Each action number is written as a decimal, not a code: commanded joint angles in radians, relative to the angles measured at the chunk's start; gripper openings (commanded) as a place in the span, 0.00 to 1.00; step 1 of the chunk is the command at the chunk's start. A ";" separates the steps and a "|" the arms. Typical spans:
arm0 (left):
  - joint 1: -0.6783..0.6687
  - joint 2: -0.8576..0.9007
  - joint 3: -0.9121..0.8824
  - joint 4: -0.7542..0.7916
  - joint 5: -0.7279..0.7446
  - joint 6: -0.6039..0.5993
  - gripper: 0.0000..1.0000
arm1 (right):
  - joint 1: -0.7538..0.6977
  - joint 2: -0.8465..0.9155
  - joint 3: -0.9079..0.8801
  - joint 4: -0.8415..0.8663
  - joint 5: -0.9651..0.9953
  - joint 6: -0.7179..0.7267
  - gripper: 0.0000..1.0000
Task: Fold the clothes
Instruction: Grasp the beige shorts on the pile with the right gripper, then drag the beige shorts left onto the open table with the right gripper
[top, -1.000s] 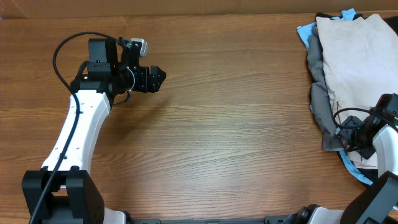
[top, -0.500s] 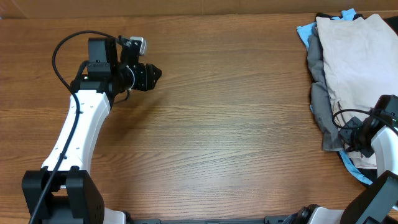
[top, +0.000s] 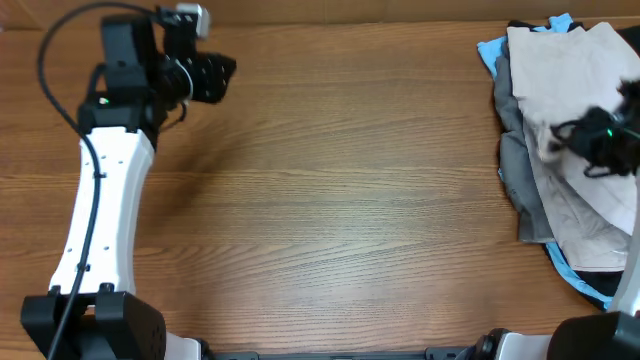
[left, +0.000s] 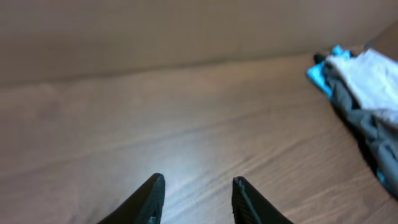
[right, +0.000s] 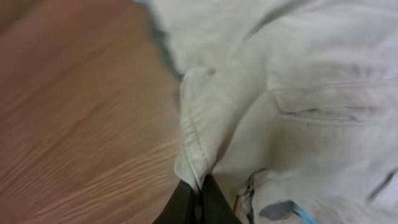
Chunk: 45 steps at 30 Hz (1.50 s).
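Left gripper (left: 199, 180) now nearer the table's (top: 350, 190) far left corner, fingers apart, empty, right gripper (right: 198, 190) moved up onto the clothes (top: 560, 80) heaped at the right edge, fingers pinching a beige fold (right: 196, 134).

The left arm (top: 100, 200) reaches forward, and the left gripper (left: 197, 188) at its end has its fingers parted with a clear gap between them. The right gripper (right: 198, 199) has its fingertips pressed together, pinching a fold of the beige shorts (right: 199, 124) just ahead of them

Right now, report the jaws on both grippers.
Left gripper: jaws open, empty.
Right gripper: jaws shut on the beige shorts.
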<state>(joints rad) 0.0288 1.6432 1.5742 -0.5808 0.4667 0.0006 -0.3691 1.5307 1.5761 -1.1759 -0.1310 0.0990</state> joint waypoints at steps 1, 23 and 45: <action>0.017 0.004 0.082 -0.023 -0.003 -0.008 0.40 | 0.137 -0.012 0.046 -0.001 -0.058 -0.014 0.04; 0.187 0.004 0.112 -0.124 -0.079 -0.003 0.51 | 1.241 0.424 0.046 0.243 -0.099 0.137 0.04; 0.018 0.115 0.110 -0.092 -0.093 0.116 0.56 | 0.816 0.317 0.258 -0.003 -0.027 0.141 0.68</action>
<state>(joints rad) 0.1066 1.6875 1.6650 -0.6865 0.3771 0.0593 0.5716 1.8740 1.8149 -1.1534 -0.2001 0.2356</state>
